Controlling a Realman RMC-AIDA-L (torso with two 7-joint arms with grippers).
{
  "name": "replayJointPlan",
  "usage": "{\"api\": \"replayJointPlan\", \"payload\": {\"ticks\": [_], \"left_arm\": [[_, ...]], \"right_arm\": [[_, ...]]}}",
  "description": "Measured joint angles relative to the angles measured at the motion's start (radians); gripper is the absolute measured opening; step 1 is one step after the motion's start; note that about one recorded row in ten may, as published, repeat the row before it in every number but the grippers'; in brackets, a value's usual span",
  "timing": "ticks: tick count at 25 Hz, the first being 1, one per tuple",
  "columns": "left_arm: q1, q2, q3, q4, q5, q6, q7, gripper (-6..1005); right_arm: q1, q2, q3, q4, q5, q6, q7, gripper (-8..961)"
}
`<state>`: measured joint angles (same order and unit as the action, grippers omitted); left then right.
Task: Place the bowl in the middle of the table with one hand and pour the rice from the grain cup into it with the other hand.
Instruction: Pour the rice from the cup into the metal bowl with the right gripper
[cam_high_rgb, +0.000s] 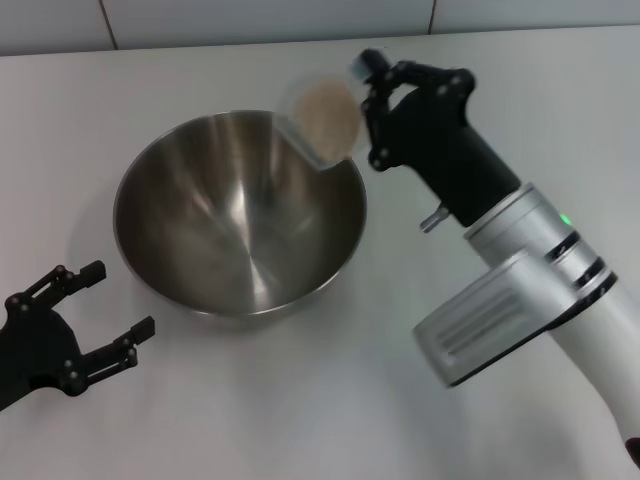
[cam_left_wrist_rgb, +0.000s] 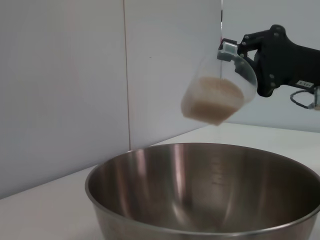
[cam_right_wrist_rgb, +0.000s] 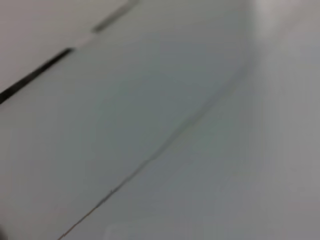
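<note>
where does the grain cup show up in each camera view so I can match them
Head view: the grain cup is tilted over the far rim of the bowl, held by the right gripper.
Left wrist view: the cup hangs tilted above the bowl, rice inside, gripper beside it.
Right wrist view: not in it.
Shared landmark: the bowl's rim under the cup.

- The bowl (cam_high_rgb: 240, 215) is set on the table (cam_high_rgb: 330, 420) near its middle, somewhat toward the left edge.
- The grain cup (cam_high_rgb: 322, 120) is held tilted above the bowl's far right rim, clear of it, with the rice (cam_high_rgb: 325, 115) inside it.
- The right gripper (cam_high_rgb: 375, 105) is placed just right of the cup, toward the far edge.
- The left gripper (cam_high_rgb: 100, 320) is found near the front left corner, apart from the bowl.
</note>
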<state>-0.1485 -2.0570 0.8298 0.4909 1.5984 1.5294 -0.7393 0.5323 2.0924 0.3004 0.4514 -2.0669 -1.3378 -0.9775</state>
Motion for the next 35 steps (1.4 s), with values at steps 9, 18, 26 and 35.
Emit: {"api": "replayJointPlan", "payload": {"ticks": [9, 18, 26, 35], "left_arm": [[-0.006, 0.0, 0.002, 0.0, 0.0, -0.005, -0.008, 868], [-0.006, 0.0, 0.0, 0.0, 0.0, -0.005, -0.009, 868], [-0.006, 0.001, 0.002, 0.0, 0.0, -0.005, -0.009, 868], [-0.006, 0.006, 0.001, 0.001, 0.007, 0.001, -0.024, 868]], "right_arm": [[0.004, 0.0, 0.002, 0.028, -0.169, 0.091, -0.577, 12], [0.02, 0.0, 0.014, 0.068, -0.266, 0.218, -1.004, 11], [0.024, 0.0, 0.006, 0.084, -0.269, 0.235, -1.36, 13], [0.024, 0.0, 0.011, 0.096, -0.265, 0.248, -1.576, 12]]}}
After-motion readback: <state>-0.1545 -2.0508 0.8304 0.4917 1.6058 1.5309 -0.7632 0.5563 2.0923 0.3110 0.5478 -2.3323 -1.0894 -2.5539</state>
